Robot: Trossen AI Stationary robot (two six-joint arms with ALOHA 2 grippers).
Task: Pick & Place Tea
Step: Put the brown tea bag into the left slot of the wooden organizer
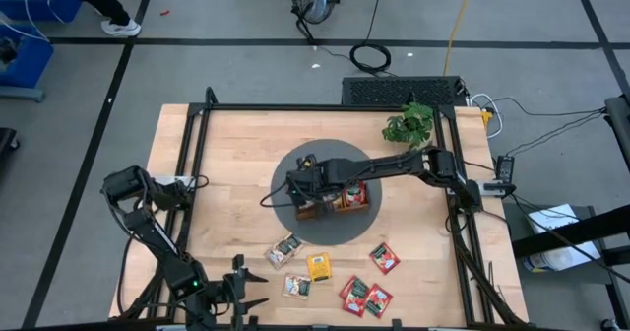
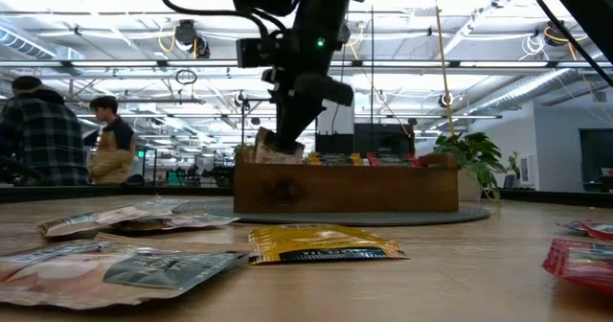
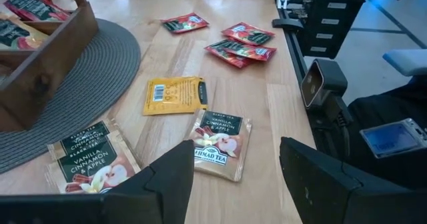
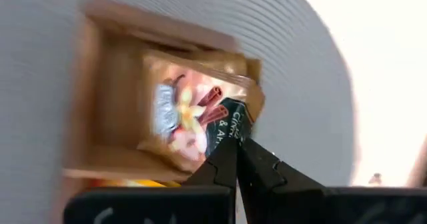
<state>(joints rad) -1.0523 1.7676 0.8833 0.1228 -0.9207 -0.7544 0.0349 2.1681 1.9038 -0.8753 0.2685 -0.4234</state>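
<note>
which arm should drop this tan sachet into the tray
Right. The right gripper is shut on the tan sachet, already over the wooden tray. The left gripper is open, near the table's front edge.

Robotics lab in a big open industrial hall. Evidence: wooden table (image 1: 236, 173) boxed in by a black metal frame (image 1: 325, 106) carrying two arms, set on a grey concrete floor (image 1: 226, 16) marked with dark tape lines; loose cables (image 1: 371, 55) trailing across it. Low view shows a high ceiling with exposed trusses, ducting and strip lights (image 2: 115, 34), plus people (image 2: 67, 140) standing at benches further back. Potted plant (image 1: 409, 124) on the table corner.
</note>
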